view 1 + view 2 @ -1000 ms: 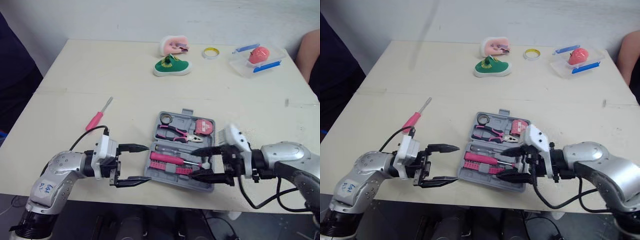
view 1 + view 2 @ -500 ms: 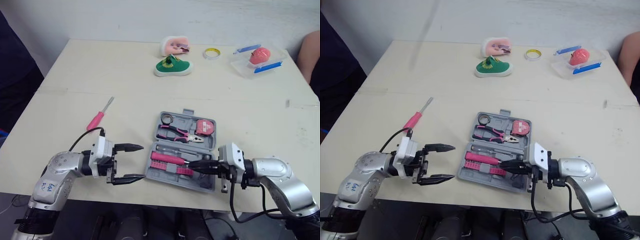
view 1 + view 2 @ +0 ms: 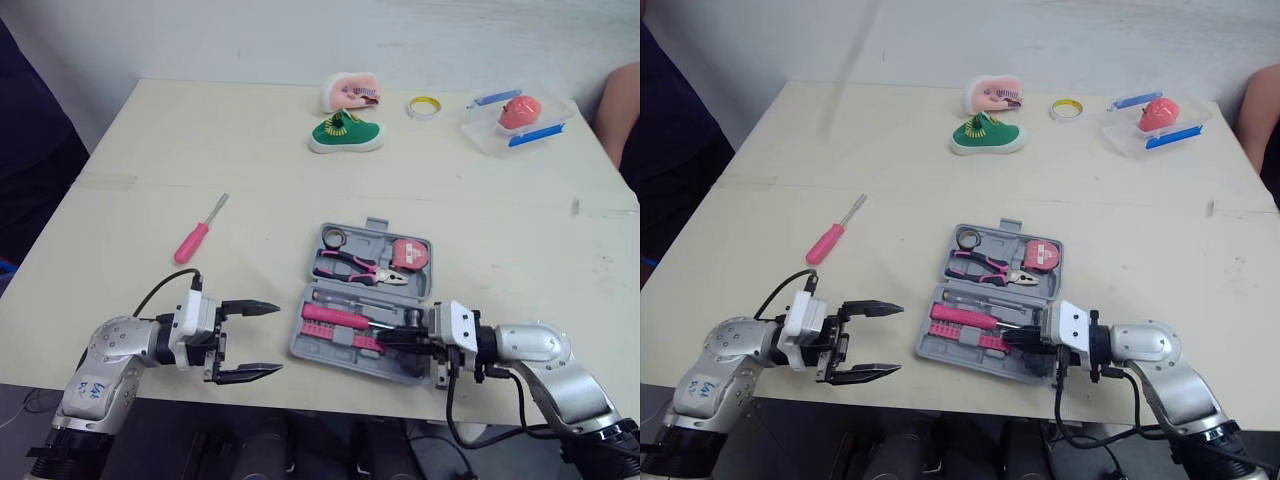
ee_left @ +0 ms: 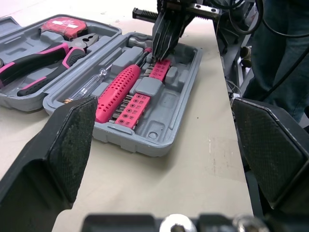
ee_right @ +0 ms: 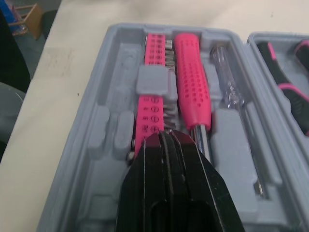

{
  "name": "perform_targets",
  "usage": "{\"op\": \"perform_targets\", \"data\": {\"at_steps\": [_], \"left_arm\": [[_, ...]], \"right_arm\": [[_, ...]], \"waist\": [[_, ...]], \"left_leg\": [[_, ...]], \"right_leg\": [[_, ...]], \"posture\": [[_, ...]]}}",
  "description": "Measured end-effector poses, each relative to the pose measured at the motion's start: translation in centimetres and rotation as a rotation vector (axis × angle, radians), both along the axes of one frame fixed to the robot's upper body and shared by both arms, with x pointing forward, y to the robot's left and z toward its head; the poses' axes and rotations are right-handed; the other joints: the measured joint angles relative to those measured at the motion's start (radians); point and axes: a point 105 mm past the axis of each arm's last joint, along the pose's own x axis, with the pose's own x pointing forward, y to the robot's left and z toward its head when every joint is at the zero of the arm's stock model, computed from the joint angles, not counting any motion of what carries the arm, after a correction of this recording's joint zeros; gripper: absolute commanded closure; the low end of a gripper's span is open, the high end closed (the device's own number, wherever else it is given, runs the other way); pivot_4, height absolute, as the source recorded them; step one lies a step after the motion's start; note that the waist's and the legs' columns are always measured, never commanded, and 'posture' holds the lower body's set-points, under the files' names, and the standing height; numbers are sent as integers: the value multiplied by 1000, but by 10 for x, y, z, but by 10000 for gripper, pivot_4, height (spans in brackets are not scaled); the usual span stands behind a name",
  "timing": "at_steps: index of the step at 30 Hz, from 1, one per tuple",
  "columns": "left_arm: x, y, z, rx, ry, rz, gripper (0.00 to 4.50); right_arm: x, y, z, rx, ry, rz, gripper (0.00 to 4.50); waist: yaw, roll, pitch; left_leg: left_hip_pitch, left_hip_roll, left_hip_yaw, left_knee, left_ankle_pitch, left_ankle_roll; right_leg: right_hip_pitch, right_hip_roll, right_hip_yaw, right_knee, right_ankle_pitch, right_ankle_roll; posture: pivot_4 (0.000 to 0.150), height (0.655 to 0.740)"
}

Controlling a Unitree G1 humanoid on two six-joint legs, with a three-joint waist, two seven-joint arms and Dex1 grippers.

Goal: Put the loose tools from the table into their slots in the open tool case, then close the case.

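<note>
Black fingers of the right claw point(image 3: 386, 338) are pressed together on nothing, their tips dipped into the near half of the tool case point(image 3: 345, 361), at the pink bit strip point(image 5: 155, 104) beside the pink-handled hammer point(image 3: 335, 318). Its forearm lies low along the near edge of the surface point(image 3: 200, 140), reaching left. The left claw point(image 3: 272, 338) hangs spread wide and empty just left of the case, forearm level, pointing right. Pliers point(image 3: 355, 268) and tape measure point(image 3: 408, 254) sit in the far half. One screwdriver point(image 3: 203, 228) lies loose, well off to the far left. By my judgement that tool is yet to be stowed, and the open case then shut.
</note>
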Motion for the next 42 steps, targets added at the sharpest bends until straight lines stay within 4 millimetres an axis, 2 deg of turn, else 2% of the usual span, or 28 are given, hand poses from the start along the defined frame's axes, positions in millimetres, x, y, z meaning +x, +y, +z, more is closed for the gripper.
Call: {"op": "perform_targets", "data": {"at_steps": [7,10,14,17,19,20,21,24,28,29,32,35,37,40,42], "left_arm": [[3,-4,5,1,4,21,0],[5,-5,8,1,0,31,0],[8,0,6,1,1,86,0],[14,10,9,-11,-39,165,0],[24,26,11,-36,-94,273,0],[29,40,9,-38,-121,346,0],[32,51,7,-35,-136,404,0],[39,86,3,-37,-153,572,0],[35,150,-6,8,-112,803,0],[32,169,-7,23,-99,862,0],[26,202,-4,36,-105,976,0],[20,238,-2,22,-100,1129,0],[14,257,-1,37,-99,1210,0],[10,268,-1,52,-106,1264,0],[3,276,-5,57,-98,1314,0]], "right_arm": [[-1,6,-3,-53,-75,27,44262],[-1,5,-5,-56,-79,18,44262],[-14,1,0,56,16,-8,44262],[-19,-6,16,161,35,-21,44262],[-18,-20,28,221,96,-91,44262],[-15,-32,36,251,119,-154,38305],[-12,-42,43,258,103,-196,35961],[-8,-65,55,230,-8,-272,20544],[-11,-116,49,149,-88,-399,1075],[-13,-131,49,146,-111,-421,447],[-17,-164,46,107,-129,-480,447],[-22,-214,37,25,-118,-651,447],[-27,-236,33,1,-131,-746,447],[-33,-250,24,-36,-148,-808,447],[-43,-270,18,-54,-164,-902,447]], "waist": [[-1,-3,-2],[-2,-5,-3],[2,-5,-3],[1,-5,-3],[1,-4,-3],[-1,-4,-3],[-1,-4,-3],[1,-4,-3],[1,-4,-3],[1,-4,-3],[1,-4,-3],[0,-5,-3],[-3,-5,-3],[-7,-4,-3],[-11,-4,-3]], "left_leg": [[4,0,0,0,0,0],[13,0,0,-3,-1,-1],[15,1,-1,-4,-4,-1],[15,1,-1,-3,-4,-1],[15,1,-1,-4,-4,0],[15,1,-1,-4,-5,0],[15,1,-1,-4,-5,-1],[15,1,-1,-4,-5,-1],[15,1,1,-4,-7,1],[15,1,1,-3,-8,4],[16,1,1,-4,-9,5],[15,1,1,-5,-9,4],[16,1,1,-6,-9,2],[16,1,1,-6,-11,-2],[16,1,2,-6,-12,-4]], "right_leg": [[3,0,0,0,0,0],[12,0,0,-3,0,0],[15,0,0,-4,0,-1],[15,0,0,-4,0,-1],[15,-1,0,-4,0,-1],[15,-1,0,-4,0,-1],[15,-1,0,-4,-1,-1],[14,-1,0,-4,-1,-1],[14,-1,0,-5,-1,-1],[14,-1,0,-5,-1,-1],[15,-2,1,-5,-1,-1],[13,-2,1,-5,-1,-1],[13,-2,1,-5,-2,-3],[12,-2,1,-4,-2,-3],[12,-2,1,-4,-2,-3]], "posture": [[1500,7400],[1500,7400],[1500,7400],[1500,7400],[1500,7400],[1500,7400],[1500,7400],[1500,7400],[1500,7400],[1500,7400],[1500,7400],[1500,7400],[1500,7400],[1500,7400],[1500,7400]]}}
